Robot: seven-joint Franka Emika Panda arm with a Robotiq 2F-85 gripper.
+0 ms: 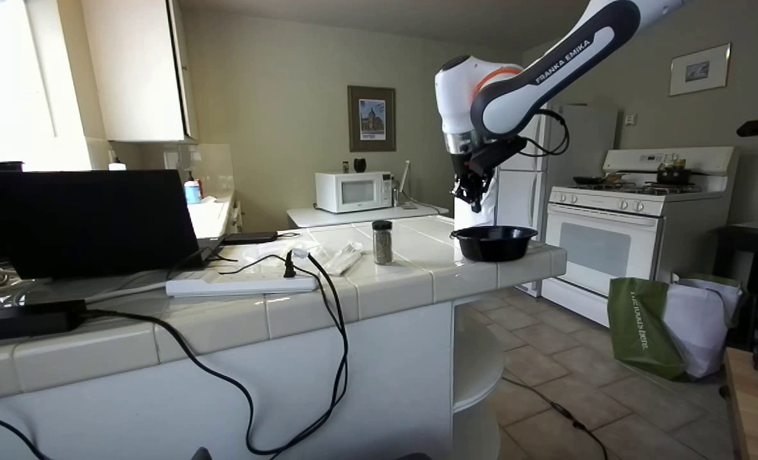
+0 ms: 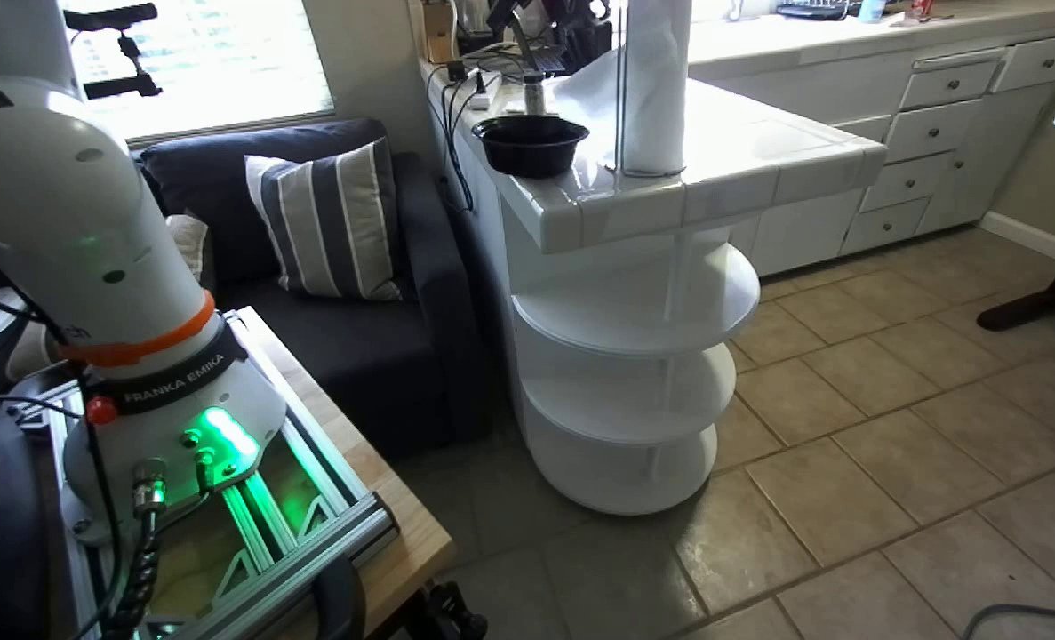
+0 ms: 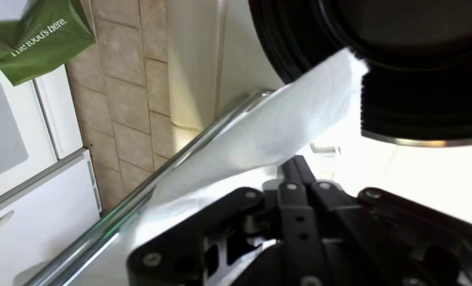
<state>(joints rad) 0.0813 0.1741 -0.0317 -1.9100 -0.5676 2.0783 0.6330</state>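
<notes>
My gripper (image 1: 476, 203) is beside the white paper towel roll (image 1: 474, 216), its black fingers pointing down. In the wrist view the fingers (image 3: 298, 169) are together, with nothing visible between them. A loose sheet of paper towel (image 3: 267, 131) passes beside the left fingertip, its end over the black bowl (image 3: 418, 103). I cannot tell whether finger and sheet touch. The roll also shows upright in an exterior view (image 2: 656, 89), beside a metal rod (image 2: 621, 89). The bowl (image 1: 493, 245) stands near the counter's corner, seemingly empty. The gripper shows at the top of that exterior view (image 2: 531, 149).
A spice jar (image 1: 382, 244) stands on the tiled counter (image 1: 404, 287). A power strip (image 1: 241, 285), black cables and a laptop (image 1: 91, 223) lie further along. Rounded shelves (image 2: 634, 311) sit under the counter end. A stove (image 1: 602, 239) and a green bag (image 1: 637, 326) are beyond.
</notes>
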